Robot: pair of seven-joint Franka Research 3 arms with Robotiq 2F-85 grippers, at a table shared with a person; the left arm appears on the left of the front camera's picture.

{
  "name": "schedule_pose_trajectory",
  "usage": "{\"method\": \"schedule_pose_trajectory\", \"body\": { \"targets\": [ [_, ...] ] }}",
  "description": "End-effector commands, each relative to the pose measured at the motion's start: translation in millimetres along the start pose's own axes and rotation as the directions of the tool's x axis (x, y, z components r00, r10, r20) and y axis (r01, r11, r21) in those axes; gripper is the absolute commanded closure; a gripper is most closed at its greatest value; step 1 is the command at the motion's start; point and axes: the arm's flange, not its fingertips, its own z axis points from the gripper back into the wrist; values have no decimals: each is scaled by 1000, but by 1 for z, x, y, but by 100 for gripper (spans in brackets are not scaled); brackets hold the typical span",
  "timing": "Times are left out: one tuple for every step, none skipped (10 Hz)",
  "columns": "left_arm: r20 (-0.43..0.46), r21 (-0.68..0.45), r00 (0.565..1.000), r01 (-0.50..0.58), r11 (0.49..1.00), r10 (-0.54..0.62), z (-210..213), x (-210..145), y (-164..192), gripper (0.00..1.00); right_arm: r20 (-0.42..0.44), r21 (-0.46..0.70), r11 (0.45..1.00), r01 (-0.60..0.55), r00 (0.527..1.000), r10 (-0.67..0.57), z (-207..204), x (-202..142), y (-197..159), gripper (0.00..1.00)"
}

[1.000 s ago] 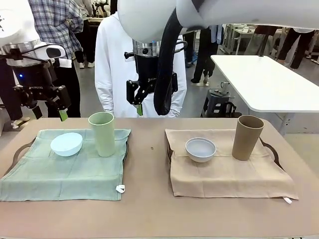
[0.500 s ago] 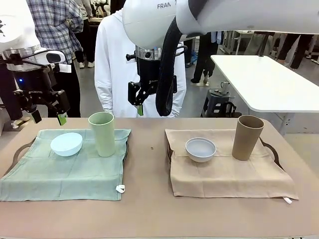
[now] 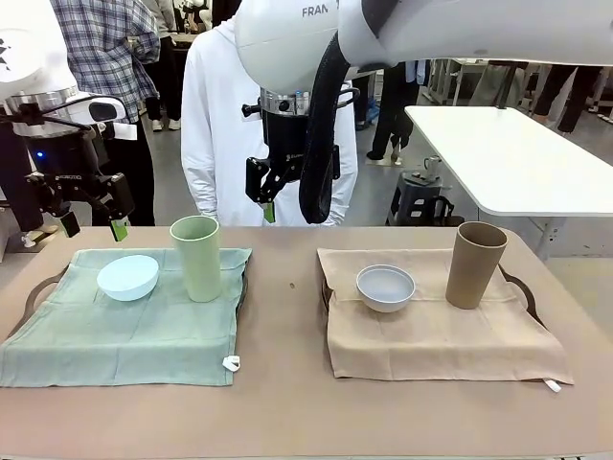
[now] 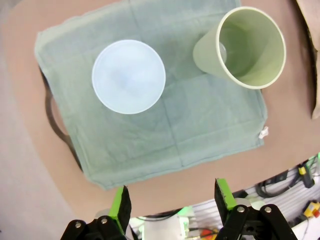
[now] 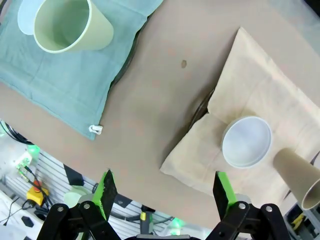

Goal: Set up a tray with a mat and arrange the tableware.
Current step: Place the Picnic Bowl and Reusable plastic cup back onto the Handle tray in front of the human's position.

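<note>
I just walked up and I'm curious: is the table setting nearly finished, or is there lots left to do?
It looks about finished. The green mat carries the pale blue bowl and green tumbler; the beige mat carries the whitish bowl and brown tumbler. All stand upright. Nothing is in hand: the left tool and right tool hang open above the table. Nothing obvious remains.

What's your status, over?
Left gripper and right gripper open, raised, empty. Pale blue bowl, green tumbler on green mat. Nothing obstructing.

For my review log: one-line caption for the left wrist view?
Open left gripper above green mat holding pale blue bowl and light green tumbler.
</note>
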Motion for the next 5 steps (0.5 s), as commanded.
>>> {"method": "schedule_pose_trajectory", "body": {
  "targets": [
    [8,-9,1000,16,1000,-16,1,-1,2,13,5,31,999,-9,1000,9,-4,-8,-3,0],
    [0,0,1000,0,1000,0,0,0,0,12,0,0,1000,0,1000,0,0,0,0,0],
    [-2,-17,1000,5,1000,-5,2,-5,6,12,17,19,999,47,999,-48,0,-12,-22,0],
    [-26,-61,1000,9,998,-11,0,-11,20,12,31,31,993,116,993,-117,3,-27,-51,0],
    [-30,-97,999,21,995,-24,-2,-19,36,12,32,70,979,190,981,-192,8,-48,-87,0]
  ]
}}
